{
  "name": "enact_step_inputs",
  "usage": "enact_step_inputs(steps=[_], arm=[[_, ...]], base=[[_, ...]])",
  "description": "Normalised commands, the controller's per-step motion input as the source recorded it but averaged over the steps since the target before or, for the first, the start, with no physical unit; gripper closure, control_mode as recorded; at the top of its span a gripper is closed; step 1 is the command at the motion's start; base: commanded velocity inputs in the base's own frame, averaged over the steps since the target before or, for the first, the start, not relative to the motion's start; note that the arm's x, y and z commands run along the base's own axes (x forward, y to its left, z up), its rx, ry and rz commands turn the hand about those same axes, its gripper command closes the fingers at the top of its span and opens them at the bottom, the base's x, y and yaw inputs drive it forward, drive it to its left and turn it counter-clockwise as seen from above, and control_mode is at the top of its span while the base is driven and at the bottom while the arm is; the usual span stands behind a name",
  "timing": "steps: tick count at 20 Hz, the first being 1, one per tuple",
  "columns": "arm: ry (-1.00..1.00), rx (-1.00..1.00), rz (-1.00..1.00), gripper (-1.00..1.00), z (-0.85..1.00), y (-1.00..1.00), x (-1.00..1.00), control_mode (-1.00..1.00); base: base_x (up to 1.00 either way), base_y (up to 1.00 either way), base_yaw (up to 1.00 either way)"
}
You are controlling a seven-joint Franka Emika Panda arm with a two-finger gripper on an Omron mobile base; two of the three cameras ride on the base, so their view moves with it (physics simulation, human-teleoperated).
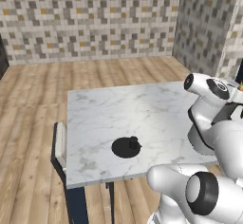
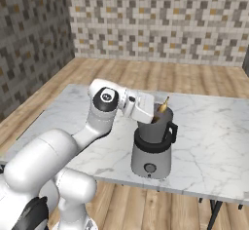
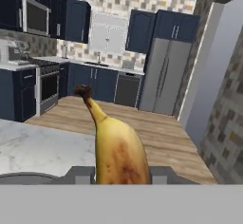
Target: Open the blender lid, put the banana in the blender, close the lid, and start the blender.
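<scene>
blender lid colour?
Black, a flat disc with a small knob: the blender lid lies on the marble table. Clearest in the left base view.

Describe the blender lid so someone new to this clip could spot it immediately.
Start at the white marble table on the wooden floor. Near its front edge lies the blender lid, a flat round black disc with a small knob on top. It lies apart from the open-topped blender and is the one flat dark thing on the pale top.

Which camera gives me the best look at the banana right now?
The hand view: the banana stands large and unobstructed between the gripper fingers, stem pointing away. The right base view shows just its tip poking up over the open blender jar, beside the hand. In the left base view the arm covers that spot.
</scene>
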Motion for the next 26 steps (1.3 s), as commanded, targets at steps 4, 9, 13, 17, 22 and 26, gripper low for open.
enact_step_inputs(steps=[4,9,13,17,22,26], arm=[[0.16,-0.07,0.07,1.0,-0.09,0.15,0.15,-1.0],[0.13,-0.04,0.1,1.0,-0.11,0.25,0.01,-1.0],[0.1,0.0,0.1,1.0,-0.13,0.21,0.0,-1.0],[0.1,0.0,0.09,-1.0,-0.27,0.11,0.0,-1.0],[0.07,0.0,0.07,-1.0,-0.1,0.03,0.0,-1.0],[0.08,0.0,0.05,-1.0,0.0,0.09,0.0,-1.0]], base=[[0.0,0.0,0.0],[0.0,0.0,0.0],[0.0,0.0,0.0],[0.0,0.0,0.0],[0.0,0.0,0.0],[0.0,0.0,0.0]])
